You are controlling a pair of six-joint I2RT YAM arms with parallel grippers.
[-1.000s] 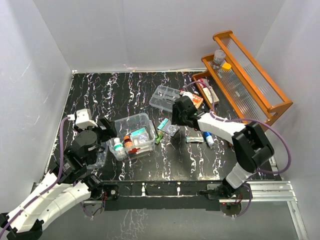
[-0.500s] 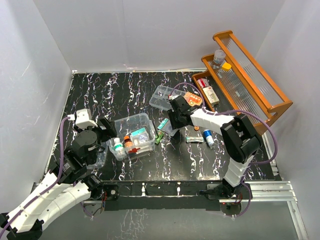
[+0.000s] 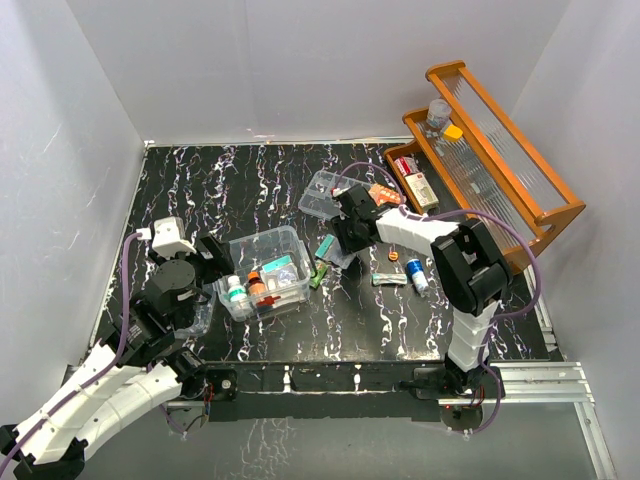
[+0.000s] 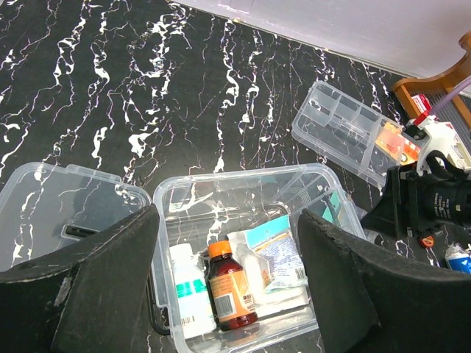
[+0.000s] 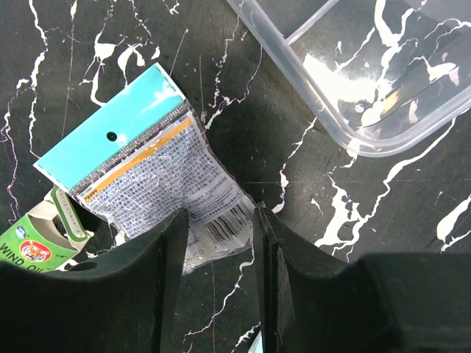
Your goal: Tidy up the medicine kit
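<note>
The medicine kit [image 3: 266, 268] is a clear open box at the table's middle left. It holds a white bottle [image 4: 188, 290], an amber bottle with an orange cap [image 4: 228, 283] and a teal-topped packet [image 4: 276, 254]. Its clear lid [image 4: 44, 213] with a black handle lies beside it on the left. My left gripper [image 4: 228, 279] hovers open above the kit [image 4: 243, 184], empty. My right gripper [image 5: 218, 235] is open and low over a second teal-topped packet [image 5: 158, 176] on the table, its fingers either side of the packet's barcode corner. This packet [image 3: 335, 256] lies right of the kit.
A clear compartment tray [image 3: 325, 192] lies behind the packet and shows in the right wrist view [image 5: 368, 73]. A green box [image 3: 318, 275] sits left of the packet. A tube [image 3: 390, 279], a blue bottle [image 3: 417, 276] and an orange packet [image 3: 385, 195] lie to the right. The wooden rack [image 3: 500, 150] stands far right.
My right gripper has come down over the packet on the table. The left arm and the kit have not moved.
</note>
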